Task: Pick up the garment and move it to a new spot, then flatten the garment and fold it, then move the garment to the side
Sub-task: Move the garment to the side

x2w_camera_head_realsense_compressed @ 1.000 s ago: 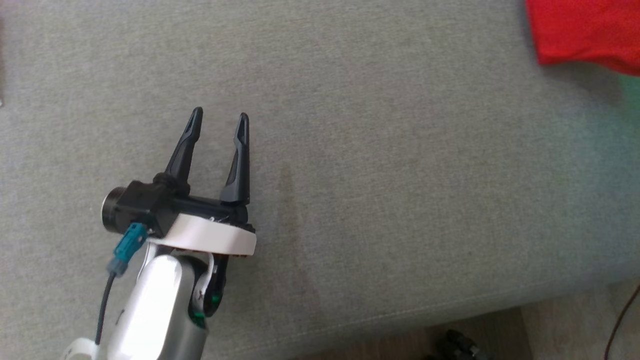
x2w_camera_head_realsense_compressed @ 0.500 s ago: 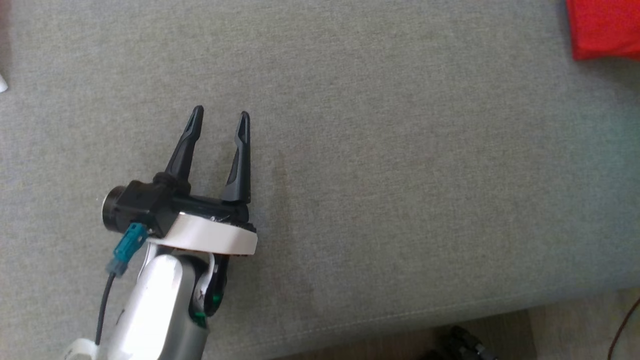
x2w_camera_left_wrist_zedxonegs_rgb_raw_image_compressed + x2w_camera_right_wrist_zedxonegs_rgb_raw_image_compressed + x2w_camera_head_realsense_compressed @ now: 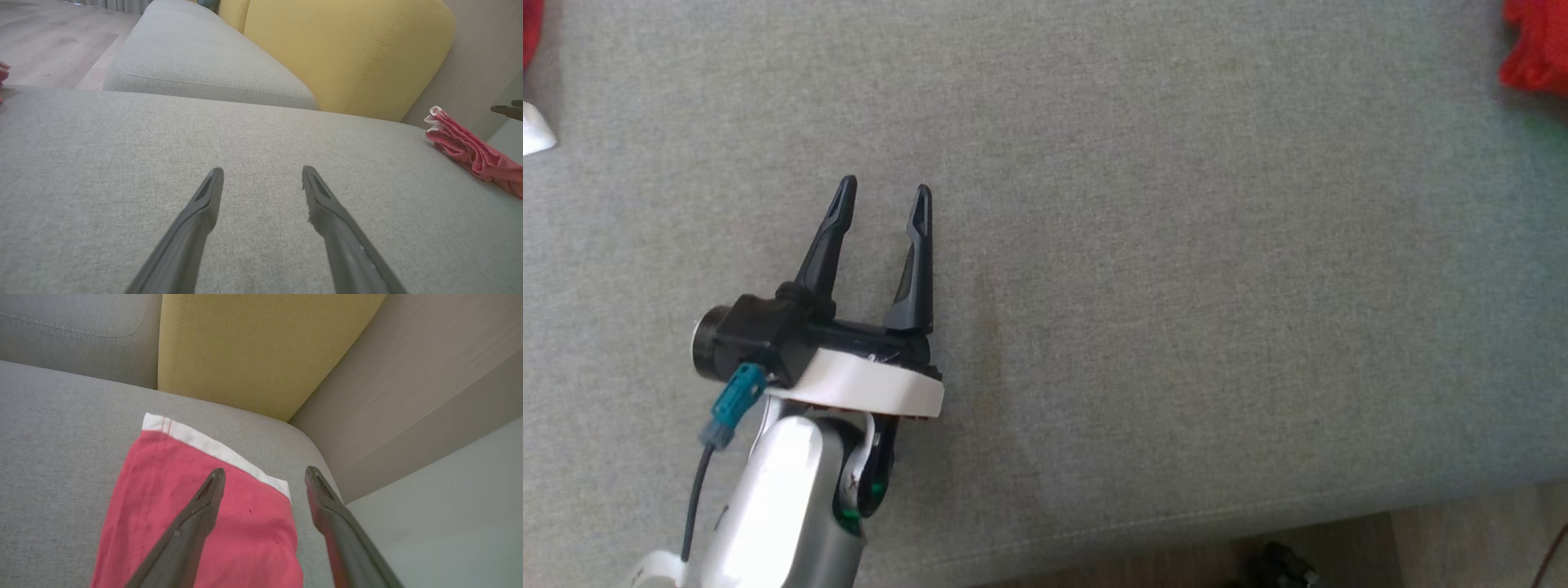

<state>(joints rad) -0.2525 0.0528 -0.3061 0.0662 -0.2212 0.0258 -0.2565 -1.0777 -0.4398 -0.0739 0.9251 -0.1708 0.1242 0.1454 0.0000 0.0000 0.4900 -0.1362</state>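
The garment [image 3: 204,522] is red with a white hem and lies folded flat at the right end of the grey sofa seat [image 3: 61,457]. My right gripper [image 3: 265,471] hovers open just over its hem end, with nothing between the fingers. In the head view only a red corner of the garment [image 3: 1535,49] shows at the top right. My left gripper [image 3: 882,188] stands open and empty over bare seat fabric, far to the garment's left. From the left wrist, the gripper [image 3: 262,170] points across the seat, with the folded garment [image 3: 474,153] at the right.
A yellow back cushion [image 3: 347,53] and a grey cushion [image 3: 196,61] stand behind the seat. The seat's front edge [image 3: 1176,523] runs along the bottom, with floor below. A white scrap [image 3: 535,135] and something red [image 3: 527,33] sit at the far left.
The head camera has shifted, so the garment has slid toward the picture's right edge and a white scrap has come in at the left. My left gripper holds the same open pose.
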